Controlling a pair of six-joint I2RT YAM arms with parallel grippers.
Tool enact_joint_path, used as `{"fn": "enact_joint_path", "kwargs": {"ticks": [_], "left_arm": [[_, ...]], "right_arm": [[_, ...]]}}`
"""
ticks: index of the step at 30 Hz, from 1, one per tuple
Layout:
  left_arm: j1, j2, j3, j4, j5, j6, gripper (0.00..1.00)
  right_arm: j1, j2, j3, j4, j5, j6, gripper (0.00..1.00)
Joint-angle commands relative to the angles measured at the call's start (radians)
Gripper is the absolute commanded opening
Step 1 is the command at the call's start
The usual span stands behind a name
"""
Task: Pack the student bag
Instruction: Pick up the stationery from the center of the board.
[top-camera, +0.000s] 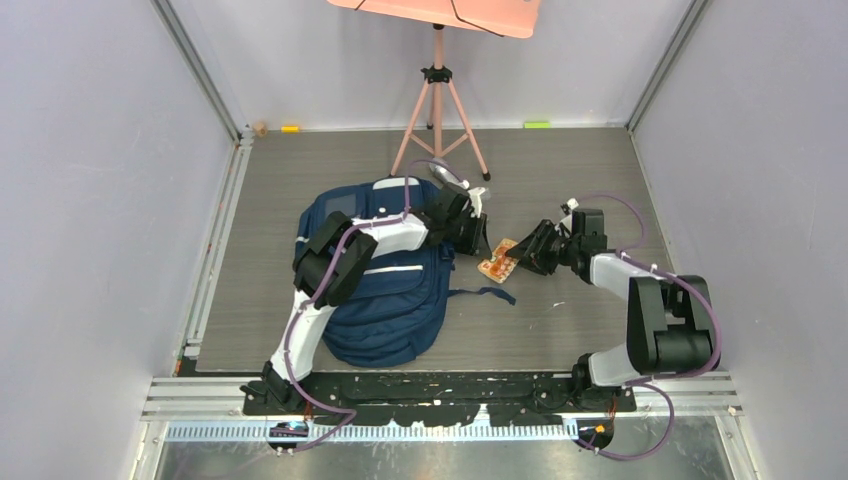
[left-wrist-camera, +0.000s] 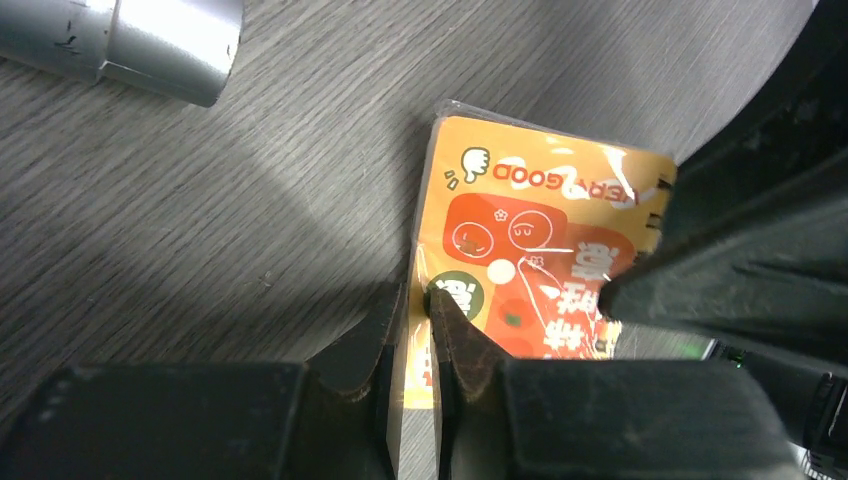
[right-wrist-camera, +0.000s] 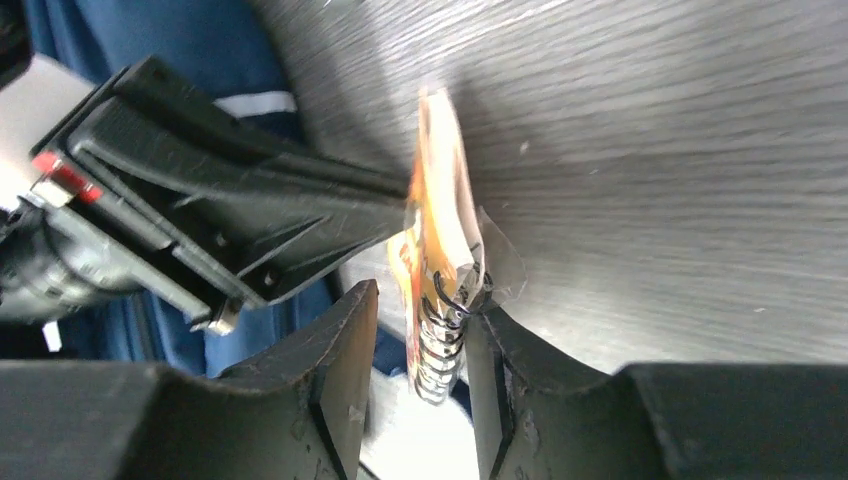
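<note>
Top external: left pincer (top-camera: 486, 248) reaches rightward, clamping notebook (top-camera: 499, 263).

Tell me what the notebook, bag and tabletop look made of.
Notebook: glossy printed card cover in clear plastic film, judging by glare and a loose film edge; its spiral looks like shiny metal wire. Bag: matte navy fabric, softly creased. Tabletop: grey wood-grain surface, probably laminate, not certain.
</note>
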Motion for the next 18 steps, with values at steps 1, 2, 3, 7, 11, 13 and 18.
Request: {"fn": "enact_joint_path", "kwargs": {"ticks": [1,2,3,7,11,13,18], "left_arm": [[-0.020,0.006,-0.054,-0.004,0.010,0.029,0.14],[-0.020,0.000,-0.059,0.006,0.011,0.028,0.14],[-0.020,-0.004,-0.062,0.011,0.012,0.026,0.14],[-0.020,-0.019,-0.072,0.023,0.015,0.022,0.14],[-0.020,-0.033,-0.086,0.029,0.012,0.020,0.14],[-0.020,-0.042,-0.094,0.029,0.009,0.022,0.14],[-0.018,-0.094,-0.092,0.029,0.010,0.031,0.21]], "right_arm": [[0.042,-0.075,-0.027,0.055,-0.165,0.030,0.42],[0.048,-0.076,-0.029,0.055,-0.140,0.023,0.42],[0.057,-0.071,-0.025,0.041,-0.124,0.019,0.42],[0.091,-0.035,-0.012,-0.001,0.023,-0.018,0.41],[0.122,-0.021,0.007,-0.019,0.133,-0.005,0.30],[0.133,-0.038,0.022,-0.072,0.213,0.009,0.23],[0.138,-0.128,0.052,-0.222,0.346,0.009,0.07]]}}
